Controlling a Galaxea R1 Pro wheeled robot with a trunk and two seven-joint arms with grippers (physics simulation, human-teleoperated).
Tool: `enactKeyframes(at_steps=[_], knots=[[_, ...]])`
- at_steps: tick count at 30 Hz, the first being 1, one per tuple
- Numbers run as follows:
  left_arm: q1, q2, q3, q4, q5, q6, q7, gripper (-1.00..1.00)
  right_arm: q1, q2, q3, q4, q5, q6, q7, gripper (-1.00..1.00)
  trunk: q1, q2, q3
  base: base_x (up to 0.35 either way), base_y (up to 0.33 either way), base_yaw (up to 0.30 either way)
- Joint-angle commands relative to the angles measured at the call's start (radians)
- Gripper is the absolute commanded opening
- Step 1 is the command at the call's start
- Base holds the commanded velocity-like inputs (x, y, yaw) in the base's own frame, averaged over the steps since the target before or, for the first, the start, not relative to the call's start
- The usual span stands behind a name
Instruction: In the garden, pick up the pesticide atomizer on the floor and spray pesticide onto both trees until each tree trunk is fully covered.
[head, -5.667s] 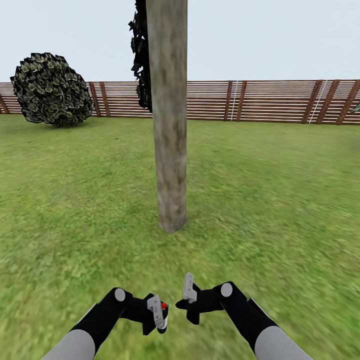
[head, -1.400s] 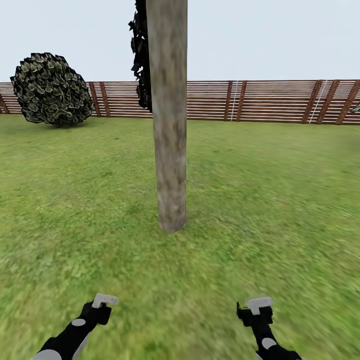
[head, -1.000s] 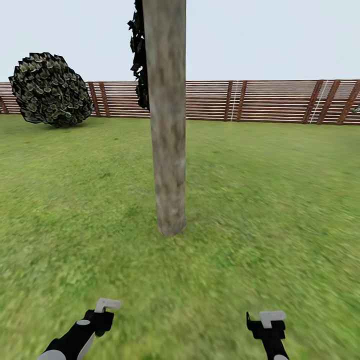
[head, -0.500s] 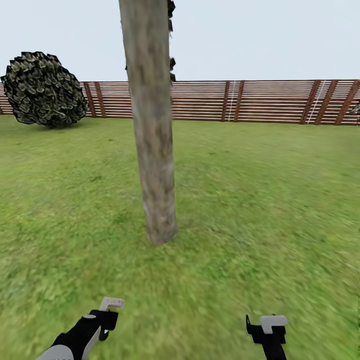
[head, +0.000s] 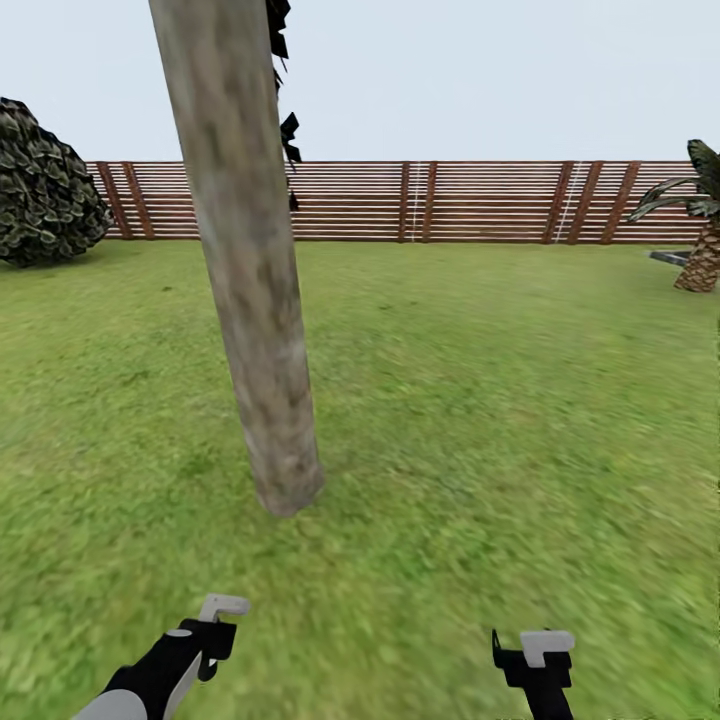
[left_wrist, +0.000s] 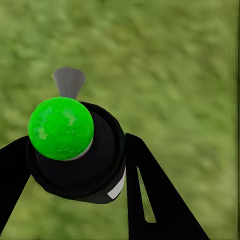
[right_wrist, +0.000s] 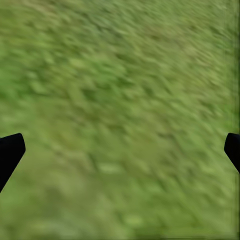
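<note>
the left gripper (left_wrist: 100, 165) is carrying the pesticide atomizer (left_wrist: 75, 150), a black body with a green cap and a grey nozzle, between its dark fingers (left_wrist: 150, 195). the jaws are standing narrow and clamped on the body, probably so that the nozzle projects clear of them for spraying. in the head view the left gripper (head: 205, 632) is hanging low over the grass; the atomizer is hard to make out there.

the right gripper (head: 532, 658) is carrying nothing. in the right wrist view its jaws are spread wide, with one dark fingertip (right_wrist: 10, 152) at each edge of the frame and blurred lawn between.

the tree trunk (head: 250, 300), mottled grey-tan, is rising from the grass (head: 480, 400) ahead of the left arm and appearing tilted in the head view. no pesticide specks are visible on it.

the garden is a wide lawn ringed by a reddish-brown slat fence (head: 480, 200). a dark round bush (head: 40, 190) is standing at far left, a short palm (head: 700, 230) at far right.
</note>
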Motion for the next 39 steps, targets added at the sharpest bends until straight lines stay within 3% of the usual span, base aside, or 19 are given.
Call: enactKeyframes(at_steps=[1,8,12,15,20,22,23,27,28,32,35,39], knots=[[0.000,-0.001,0.008,-0.002,-0.009,0.004,-0.007,-1.00,-0.001,0.000,0.007,0.001,0.008,0.001,-0.010,1.00,0.000,0.000,-0.001,0.023,0.015,-0.093],[-0.003,-0.019,0.006,-0.081,-0.006,0.026,-0.012,-1.00,-0.001,0.000,0.007,0.001,0.008,0.001,-0.011,1.00,0.000,0.000,-0.001,0.005,0.003,-0.019],[-0.004,-0.024,0.006,-0.090,-0.005,0.058,-0.014,-1.00,-0.001,0.001,0.007,0.002,0.009,0.001,-0.011,1.00,0.000,0.000,-0.001,0.000,0.000,-0.001],[-0.010,-0.042,0.003,-0.094,-0.006,0.070,-0.015,-1.00,-0.001,-0.001,0.007,0.002,0.009,0.001,-0.011,1.00,0.000,0.000,-0.001,0.000,0.000,0.000],[-0.027,-0.051,-0.002,-0.152,-0.007,0.176,-0.027,-1.00,-0.001,-0.002,0.007,0.003,0.009,0.001,-0.010,1.00,0.000,0.000,-0.001,0.000,0.000,0.000],[-0.027,-0.050,-0.003,-0.204,-0.007,0.206,-0.060,-1.00,-0.001,-0.002,0.007,0.003,0.010,0.001,-0.010,1.00,0.000,0.000,-0.001,-0.065,0.000,0.000],[-0.030,-0.079,-0.002,-0.320,-0.007,0.211,-0.082,-1.00,0.000,-0.003,0.007,0.003,0.010,0.001,-0.010,1.00,0.000,0.000,-0.001,-0.011,0.000,0.000],[-0.054,-0.066,0.002,-0.337,-0.007,0.214,-0.089,-1.00,0.000,-0.003,0.007,0.003,0.010,0.001,-0.010,1.00,0.000,0.000,-0.001,-0.004,0.000,0.000],[-0.099,-0.058,-0.006,-0.420,-0.006,0.219,-0.146,-1.00,-0.001,-0.003,0.007,0.001,0.010,0.002,-0.010,1.00,0.000,0.000,-0.001,0.000,0.000,0.000],[-0.097,-0.064,-0.007,-0.420,-0.006,0.218,-0.151,-1.00,0.000,-0.003,0.007,0.001,0.010,0.002,-0.010,1.00,0.000,0.000,-0.001,0.000,0.000,0.000],[-0.098,-0.081,-0.011,-0.419,-0.006,0.218,-0.153,-1.00,-0.001,-0.002,0.008,0.001,0.010,0.002,-0.010,1.00,0.000,0.000,-0.001,0.000,0.000,0.000],[-0.105,-0.136,-0.016,-0.421,-0.008,0.219,-0.154,-1.00,-0.001,-0.002,0.007,0.001,0.010,0.002,-0.010,1.00,0.000,0.000,-0.001,0.000,0.000,0.000]])
